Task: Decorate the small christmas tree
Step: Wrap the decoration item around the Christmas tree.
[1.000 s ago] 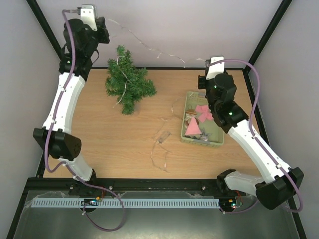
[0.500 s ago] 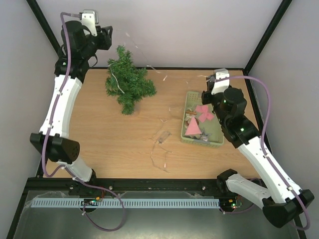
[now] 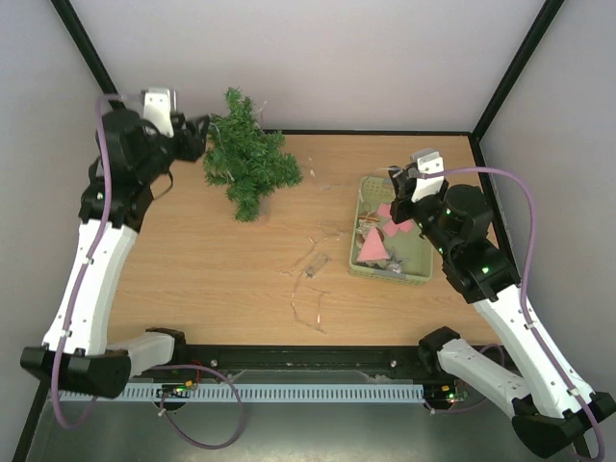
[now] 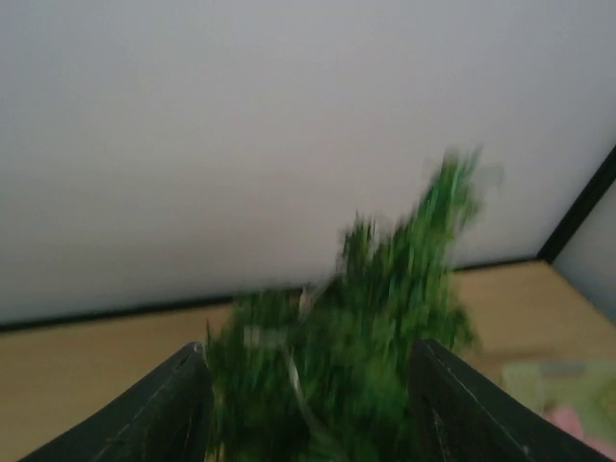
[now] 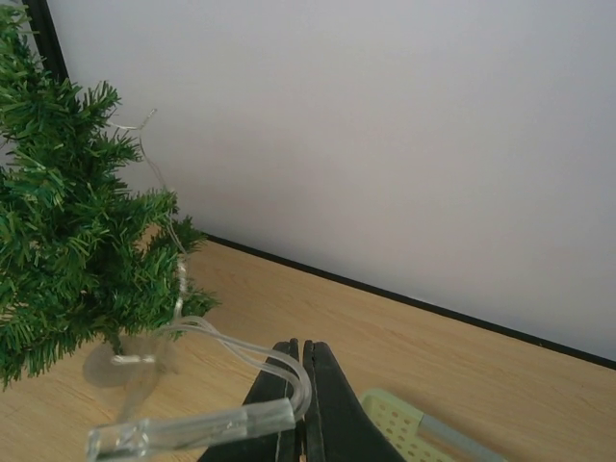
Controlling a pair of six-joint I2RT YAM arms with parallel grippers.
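While the small christmas tree (image 3: 248, 166) stands upright at the back left of the surface (image 3: 212, 279), its long axis vertical and its tip toward the ceiling, the left end effector (image 3: 197, 135) sits just beside it on the tree's left flank. In the left wrist view, which is blurred, the two fingers stand apart with the green branches filling the space ahead of them. Nothing appears to be gripped there.

The right end effector (image 3: 402, 181) is well apart from the tree, hovering over the far end of the pale green basket (image 3: 385, 277). Its fingers are pressed together on the thin clear wire of the light string (image 5: 192, 426). From there the tree lies to its left, across open wood. A fine strand looks to run from the branches toward this end effector, with more of it lying loose on the surface between tree and basket.

The left arm is clearly the nearer one. Any further wrapping probably depends on the right arm carrying its held wire leftward toward the trunk.
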